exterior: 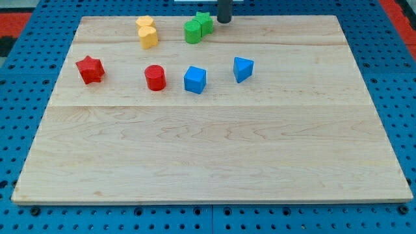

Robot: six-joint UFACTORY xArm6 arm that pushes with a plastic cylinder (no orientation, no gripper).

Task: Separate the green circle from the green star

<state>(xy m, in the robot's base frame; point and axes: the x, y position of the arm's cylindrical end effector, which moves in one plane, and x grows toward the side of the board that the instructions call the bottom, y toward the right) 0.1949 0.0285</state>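
At the far edge of the wooden board, the green circle touches the green star, which sits just left of my tip. My tip is a bare rod holding nothing; whether it touches the star is unclear. A blue pegboard surrounds the board.

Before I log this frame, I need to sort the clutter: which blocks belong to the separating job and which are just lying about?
In the job:
green circle, touching the green star
green star
my tip, just to the star's right in the view

Lying about:
two yellow blocks
red star
red cylinder
blue cube
blue wedge-like block
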